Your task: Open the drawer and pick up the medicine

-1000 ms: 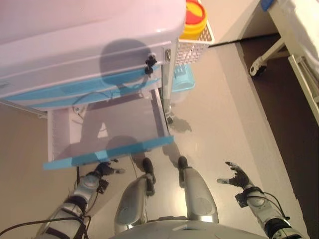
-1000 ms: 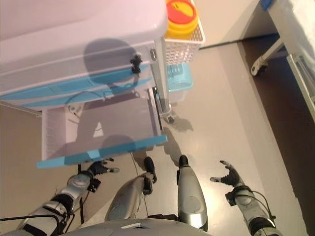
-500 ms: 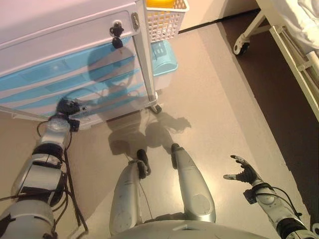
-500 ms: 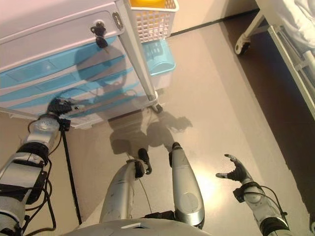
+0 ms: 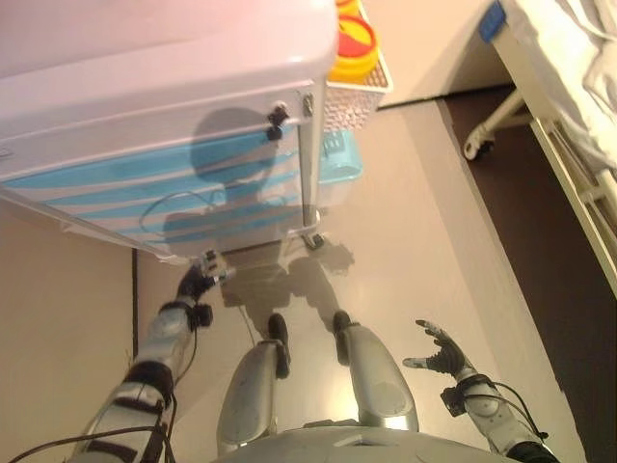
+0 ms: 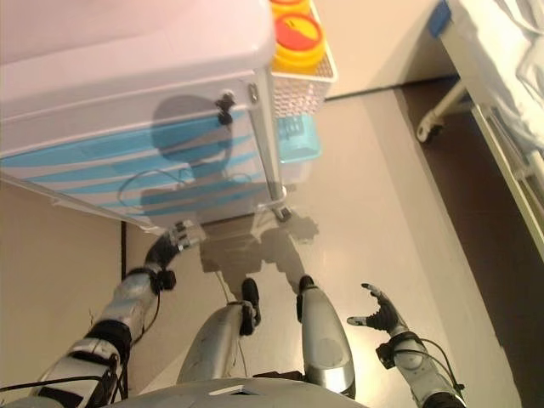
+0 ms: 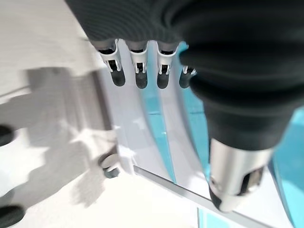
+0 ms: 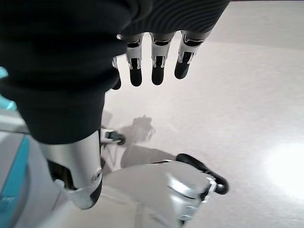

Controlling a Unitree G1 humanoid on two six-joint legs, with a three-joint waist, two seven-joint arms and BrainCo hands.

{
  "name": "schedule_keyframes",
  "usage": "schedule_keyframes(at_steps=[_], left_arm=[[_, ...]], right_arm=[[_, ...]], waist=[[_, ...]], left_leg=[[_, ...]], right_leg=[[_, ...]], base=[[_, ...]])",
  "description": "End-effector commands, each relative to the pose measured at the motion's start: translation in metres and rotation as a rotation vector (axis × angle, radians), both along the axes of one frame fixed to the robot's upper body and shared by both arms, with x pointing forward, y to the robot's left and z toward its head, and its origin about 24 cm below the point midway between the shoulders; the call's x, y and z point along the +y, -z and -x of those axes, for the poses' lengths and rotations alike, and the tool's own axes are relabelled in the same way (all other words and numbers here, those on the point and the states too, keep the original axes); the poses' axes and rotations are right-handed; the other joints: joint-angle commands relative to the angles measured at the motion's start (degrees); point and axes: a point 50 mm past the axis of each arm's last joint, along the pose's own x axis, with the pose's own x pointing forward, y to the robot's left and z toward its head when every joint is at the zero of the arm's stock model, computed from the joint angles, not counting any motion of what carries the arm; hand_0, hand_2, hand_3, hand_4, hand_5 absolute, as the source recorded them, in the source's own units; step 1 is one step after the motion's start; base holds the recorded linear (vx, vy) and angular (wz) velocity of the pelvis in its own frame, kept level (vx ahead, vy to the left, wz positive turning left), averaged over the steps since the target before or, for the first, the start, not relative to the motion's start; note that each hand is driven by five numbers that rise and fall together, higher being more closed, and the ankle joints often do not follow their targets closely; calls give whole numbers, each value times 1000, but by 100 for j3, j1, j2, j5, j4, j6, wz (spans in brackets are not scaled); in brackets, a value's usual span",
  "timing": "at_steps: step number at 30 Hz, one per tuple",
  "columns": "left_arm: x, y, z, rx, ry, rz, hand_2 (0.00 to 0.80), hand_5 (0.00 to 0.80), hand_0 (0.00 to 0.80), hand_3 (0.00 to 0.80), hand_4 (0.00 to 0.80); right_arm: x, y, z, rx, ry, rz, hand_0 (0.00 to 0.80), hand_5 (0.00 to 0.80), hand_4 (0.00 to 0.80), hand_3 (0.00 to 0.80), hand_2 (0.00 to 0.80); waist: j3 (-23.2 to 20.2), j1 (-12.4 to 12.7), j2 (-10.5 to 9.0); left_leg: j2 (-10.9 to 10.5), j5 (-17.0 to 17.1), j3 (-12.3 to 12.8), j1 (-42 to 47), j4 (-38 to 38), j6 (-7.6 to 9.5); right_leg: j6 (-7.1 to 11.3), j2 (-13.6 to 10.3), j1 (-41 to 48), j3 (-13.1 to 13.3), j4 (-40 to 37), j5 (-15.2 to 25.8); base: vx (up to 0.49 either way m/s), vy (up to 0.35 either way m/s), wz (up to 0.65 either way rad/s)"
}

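Here, cart with blue drawers all closed, left hand at the lowest drawer, fingers straight, holding nothing, right hand spread open over the floor.

A white cart with blue-fronted drawers carries a white basket holding yellow, red-lidded containers.

A white cart with blue drawers, all closed, fills 11 o'clock. The left hand reaches its bottom edge at 8 o'clock. The right hand hangs with spread fingers at 5 o'clock. A basket holds a yellow container.
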Motion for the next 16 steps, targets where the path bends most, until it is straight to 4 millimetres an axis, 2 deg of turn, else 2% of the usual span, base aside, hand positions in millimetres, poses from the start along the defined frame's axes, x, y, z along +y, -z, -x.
schedule_keyframes(at_steps=[1,5,6,8,12,16], left_arm=[[7,19,33,59,4,11,0,0,0,0,0],[9,49,84,256,-39,6,0,0,0,0,0],[9,52,88,278,-37,-2,0,0,0,0,0],[6,63,109,382,24,-41,0,0,0,0,0],[-1,73,126,455,30,37,0,0,0,0,0],[-10,78,130,473,-34,131,0,0,0,0,0]], right_arm=[[0,8,18,66,-13,-25,0,0,0,0,0],[6,24,33,178,35,-114,0,0,0,0,0],[6,26,34,188,42,-125,0,0,0,0,0],[9,34,40,244,101,-192,0,0,0,0,0],[11,38,39,280,111,-223,0,0,0,0,0],[11,39,32,282,152,-219,0,0,0,0,0]], waist=[[-673,201,59],[-966,441,70],[-979,455,70],[-1110,545,75],[-1233,642,91],[-1293,761,53]], left_leg=[[-385,-488,-3,574,-360,185],[-340,-302,-173,1066,-980,65],[-339,-291,-186,1111,-1023,58],[-307,-213,-209,1306,-1300,23],[-236,-70,-133,1547,-1710,-43],[-208,-14,-57,1634,-1863,-95]], right_leg=[[268,130,623,-142,-1186,605],[248,191,1198,-392,-1695,646],[248,193,1248,-408,-1732,648],[247,214,1448,-516,-1924,671],[292,225,1712,-677,-2275,769],[313,210,1860,-815,-2581,897]], base=[[38,-123,35],[-20,-114,32],[-65,-87,33],[-92,-80,19],[-79,-44,19],[-103,-46,15]])
